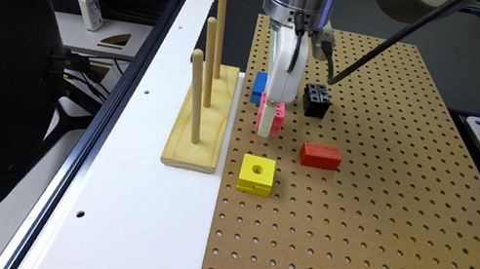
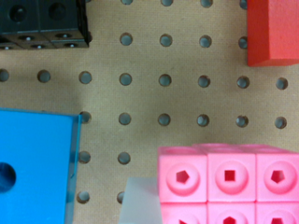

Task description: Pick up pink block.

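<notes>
Fingers of the gripper [image 1: 266, 129] stand down at the pegboard [image 1: 378, 218] around the pink block [image 1: 278, 116]; in the wrist view one pale finger pad [image 2: 140, 203] lies flat against the side of the pink block [image 2: 229, 184], touching it, while the opposite finger falls outside that picture, so whether the block is truly clamped I cannot tell. In the exterior view the white gripper body hangs straight down from the silver wrist flange [image 1: 299, 1], and a pale fingertip reaches the board in front of the block's lower edge; the block is made of joined cubes with round recesses on each face and seems to rest on the board, though the finger hides its base. Just behind it, toward the exterior view's left, sits a blue block [image 1: 258, 87], which the wrist view shows as a bright blue slab with one round hole [image 2: 35, 168]; a black holed cube [image 1: 316, 100] stands near on the exterior view's right [image 2: 44, 23]; a red-orange rectangular block [image 1: 321, 156] lies nearer the camera, apart from the pink one [image 2: 273, 30]; a yellow cube with a round hole on top [image 1: 256, 175] sits closer still; a wooden base with three upright dowels [image 1: 201, 117] rests on the white board [image 1: 122, 212] beside the pegboard.
</notes>
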